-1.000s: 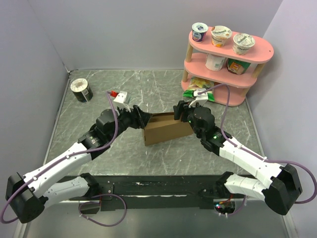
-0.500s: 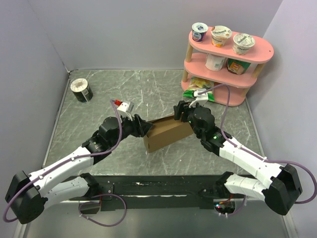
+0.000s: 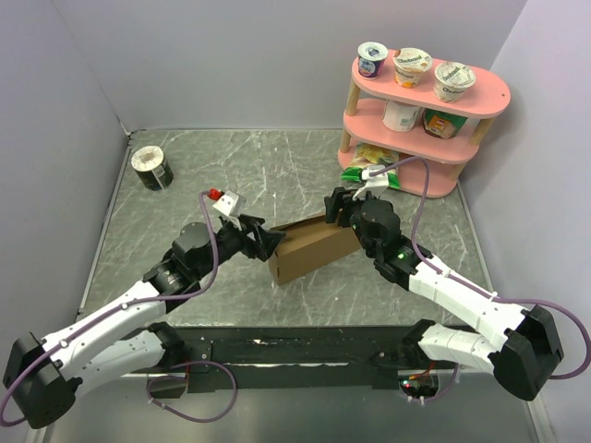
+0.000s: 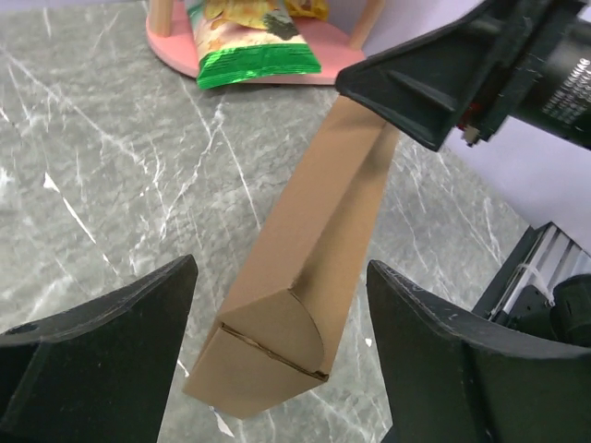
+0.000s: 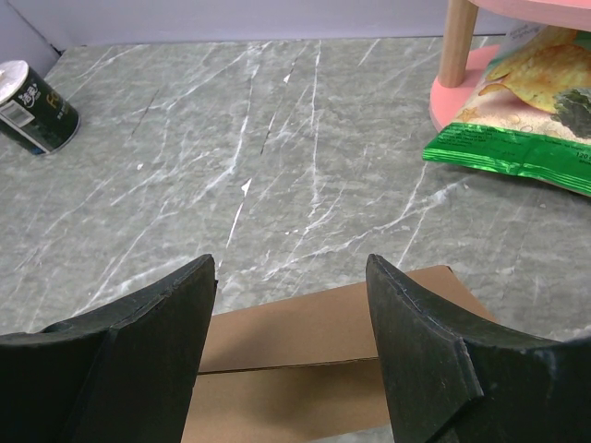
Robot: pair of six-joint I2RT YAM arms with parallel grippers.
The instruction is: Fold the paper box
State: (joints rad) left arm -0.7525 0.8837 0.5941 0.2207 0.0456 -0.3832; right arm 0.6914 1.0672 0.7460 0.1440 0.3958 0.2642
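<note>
Top external view: the left hand (image 3: 270,242) sits at the left end of the paper box (image 3: 319,247) with its fingers parted. The right hand (image 3: 336,209) sits at the box's far right corner, and its opening cannot be judged from this angle. The paper box is a plain brown oblong, folded into shape, lying slantwise on the tabletop (image 3: 277,166) between the two arms, with its right end farther from the arm bases than its left. The tabletop is grey with white veining and is enclosed by pale lilac walls (image 3: 231,65). Beyond the box to the right stands a pink tiered shelf (image 3: 480,92) carrying yogurt cups (image 3: 412,65), with a green-edged snack bag (image 3: 367,166) on its lowest level. Well to the left of the box stands a dark can (image 3: 150,168). Left wrist view: the left hand's fingers (image 4: 92,369) are spread wide and grip nothing. The box end with the rounded flap lies between them. Bare tabletop shows between the box and each finger higher up, but contact at the box's lower left corner cannot be told. The box runs away toward the right hand, whose dark finger overlaps its far end. Right wrist view: the right hand's fingers (image 5: 138,360) are likewise spread wide, with the box's top face below and between them. Whether they touch the cardboard cannot be told. Beyond the box, the can shows at upper left, and the snack bag and a shelf leg at upper right.
</note>
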